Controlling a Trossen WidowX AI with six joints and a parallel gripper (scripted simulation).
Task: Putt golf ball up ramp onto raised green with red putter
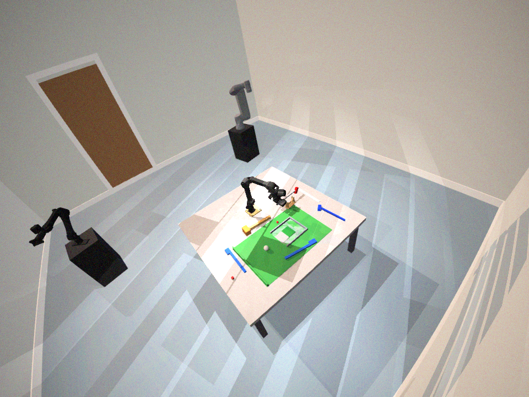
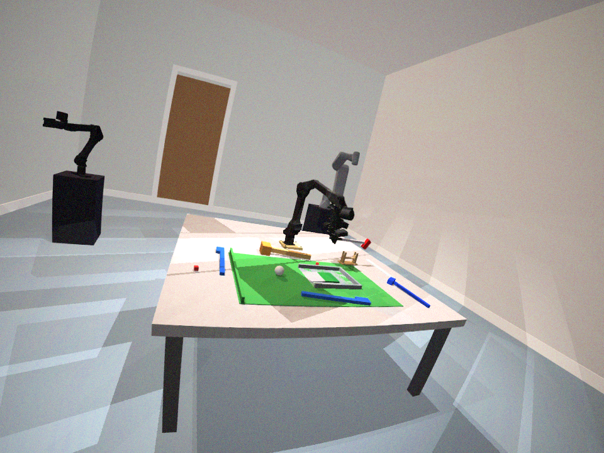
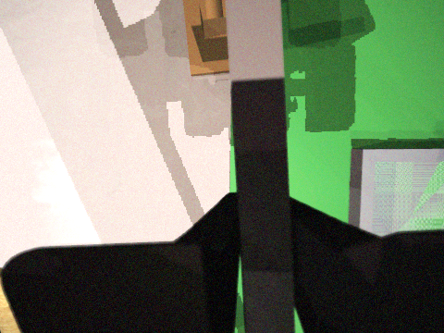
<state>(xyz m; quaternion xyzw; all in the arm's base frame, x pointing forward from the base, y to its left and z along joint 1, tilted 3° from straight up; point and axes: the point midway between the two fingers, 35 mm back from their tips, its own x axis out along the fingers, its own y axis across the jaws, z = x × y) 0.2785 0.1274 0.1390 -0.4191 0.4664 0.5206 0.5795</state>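
My gripper (image 1: 282,200) (image 2: 336,234) (image 3: 252,202) is shut on the dark grip of the red putter and holds it above the back edge of the green mat (image 1: 256,258) (image 2: 258,287) (image 3: 398,69). The putter's grey shaft (image 3: 254,37) points away from me, and its red head (image 1: 296,188) (image 2: 365,243) hangs clear of the table. The white golf ball (image 1: 266,247) (image 2: 279,270) rests on the mat. The raised green sits inside a grey frame (image 1: 298,224) (image 2: 338,286) (image 3: 355,185), to the right of the ball in the top view.
A small wooden stand (image 1: 291,205) (image 2: 349,257) (image 3: 208,46) sits below the putter. Three blue putters (image 1: 330,212) (image 1: 301,248) (image 1: 236,259) and a wooden mallet (image 1: 256,224) (image 2: 282,251) lie around the mat. A small red cube (image 1: 232,277) (image 2: 195,267) lies on the table.
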